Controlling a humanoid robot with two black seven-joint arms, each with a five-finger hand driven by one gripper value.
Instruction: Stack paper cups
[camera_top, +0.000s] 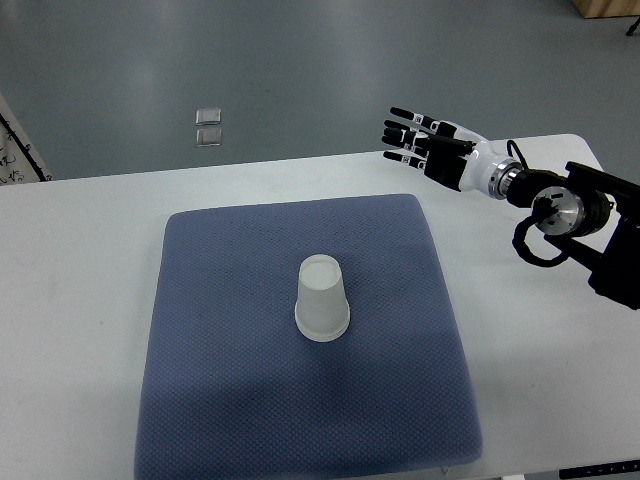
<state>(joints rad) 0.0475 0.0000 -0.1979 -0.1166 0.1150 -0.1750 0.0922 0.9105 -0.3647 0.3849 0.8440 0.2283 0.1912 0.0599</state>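
A white paper cup (322, 298) stands upside down near the middle of the blue-grey mat (220, 330). Whether it is a single cup or a nested stack cannot be told from above. My right hand (412, 138) hovers over the table's far edge, up and to the right of the cup and well apart from it. Its fingers (402, 112) are stretched out flat and hold nothing. The right arm (560, 205) comes in from the right edge. No left arm shows.
The mat lies on a white table (80, 300). Beyond the table's far edge is grey floor with a small clear plastic object (209, 128). A white board edge (15, 150) shows at the far left.
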